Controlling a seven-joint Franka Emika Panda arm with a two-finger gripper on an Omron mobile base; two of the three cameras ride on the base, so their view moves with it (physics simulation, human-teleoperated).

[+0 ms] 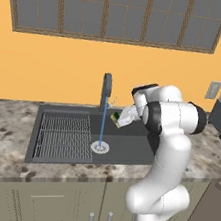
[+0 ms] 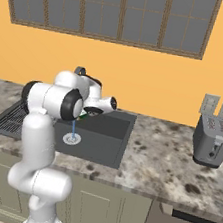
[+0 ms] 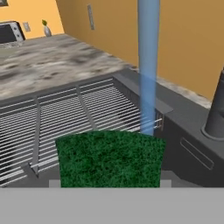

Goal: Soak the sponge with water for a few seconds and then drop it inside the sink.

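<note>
I have the hand clenched on the sponge, raised above the sink just beside the water. My worry: the stream falls past its far edge, so it may never soak.

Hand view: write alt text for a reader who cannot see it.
A green sponge sits low in the foreground, just short of a blue stream of water falling behind it. Beyond lie the wire rack of the dark sink, a speckled stone counter and an orange wall.
</note>
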